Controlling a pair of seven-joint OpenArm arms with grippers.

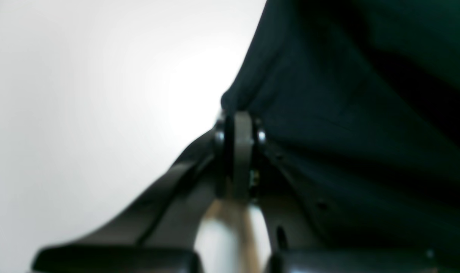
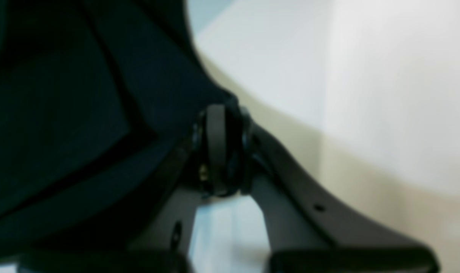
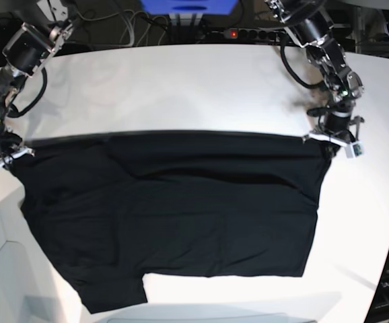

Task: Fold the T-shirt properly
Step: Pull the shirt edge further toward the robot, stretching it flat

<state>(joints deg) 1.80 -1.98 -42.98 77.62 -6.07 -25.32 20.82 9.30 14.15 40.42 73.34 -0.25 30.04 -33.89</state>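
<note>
Both arms reach out wide apart, left gripper [image 1: 237, 125] and right gripper [image 2: 218, 121] each pinched closed, wrists angled downward.

White table [image 3: 201, 87], cables [image 3: 127, 27] behind

Both wrist views are blurred; the T-shirt [image 3: 174, 215] hem stays just above the base view's bottom edge.

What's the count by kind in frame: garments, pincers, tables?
Black short-sleeved cloth T-shirt: 1
Pincers: 2, left pincer and right pincer, both clamped on the shirt's stretched edge
White round-edged table: 1
Total: 4
</note>
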